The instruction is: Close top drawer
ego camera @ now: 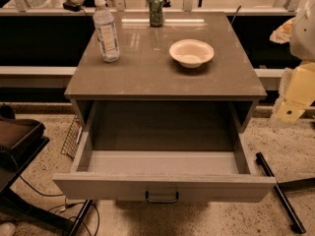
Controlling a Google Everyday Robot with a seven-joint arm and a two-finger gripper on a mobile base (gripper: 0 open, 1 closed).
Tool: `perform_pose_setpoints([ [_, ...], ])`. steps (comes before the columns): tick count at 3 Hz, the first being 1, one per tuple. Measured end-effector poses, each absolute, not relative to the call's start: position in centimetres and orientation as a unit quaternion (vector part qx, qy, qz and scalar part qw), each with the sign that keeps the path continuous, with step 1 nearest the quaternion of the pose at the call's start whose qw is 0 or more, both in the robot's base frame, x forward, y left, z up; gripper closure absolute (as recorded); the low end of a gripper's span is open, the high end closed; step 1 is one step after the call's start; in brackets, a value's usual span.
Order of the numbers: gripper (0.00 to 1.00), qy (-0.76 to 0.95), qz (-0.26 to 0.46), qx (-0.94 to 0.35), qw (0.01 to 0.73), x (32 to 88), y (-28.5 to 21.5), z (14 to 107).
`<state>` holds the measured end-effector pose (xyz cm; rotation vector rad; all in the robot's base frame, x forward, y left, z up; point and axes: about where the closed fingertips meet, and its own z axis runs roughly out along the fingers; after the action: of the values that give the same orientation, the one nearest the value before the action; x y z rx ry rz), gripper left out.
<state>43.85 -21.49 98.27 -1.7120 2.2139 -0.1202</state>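
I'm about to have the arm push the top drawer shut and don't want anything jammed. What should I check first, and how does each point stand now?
1. Drawer needs closing: ok. The top drawer is pulled far out.
2. Nothing inside sticks up: ok. No object shows inside it.
3. Front panel reachable: ok. Nothing stands before the handle.
4. Gripper in contact with the front: not ok. The gripper is at the right edge of the view, beside the cabinet and apart from the drawer.
5. Things on top out of the way: ok. The bottle, can and bowl stand back from the front edge.
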Motion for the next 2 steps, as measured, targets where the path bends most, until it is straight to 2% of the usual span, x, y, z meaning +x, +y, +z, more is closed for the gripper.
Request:
perform_pose_setpoints([
  [2, 0.00, 0.783, -0.038, -0.592, 0.190, 42.5, -21.9, 97.1],
])
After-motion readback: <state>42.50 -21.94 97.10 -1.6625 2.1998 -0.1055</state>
